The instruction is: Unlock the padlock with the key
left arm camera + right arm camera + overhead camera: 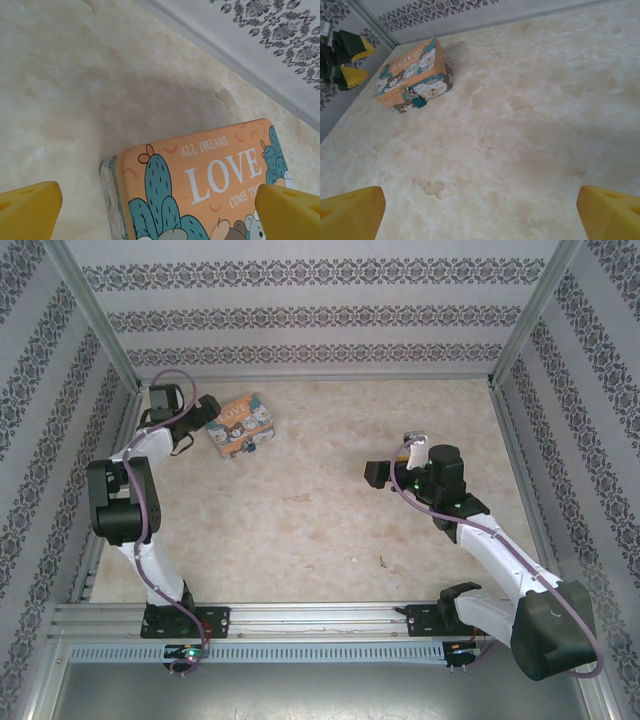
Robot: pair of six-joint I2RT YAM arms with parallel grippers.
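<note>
The padlock (418, 101), tiny with a blue body and a thin silvery shackle, hangs on the front clasp of the orange "LOVE" tin (412, 75); from above it is a dark speck (253, 448) at the tin's near side. My left gripper (160, 215) hovers open over the tin's (210, 170) left end, yellow fingertips (30, 210) spread wide with nothing held. My right gripper (480, 212) stands open above bare table, well right of the tin (242, 425). A tiny thin thing (383, 562) lies on the table near the front; I cannot tell whether it is the key.
The marble-patterned table (330, 530) is enclosed by patterned walls (300, 310) at the back and both sides. The tin sits close to the back left corner. An aluminium rail (320, 618) with both arm bases runs along the near edge.
</note>
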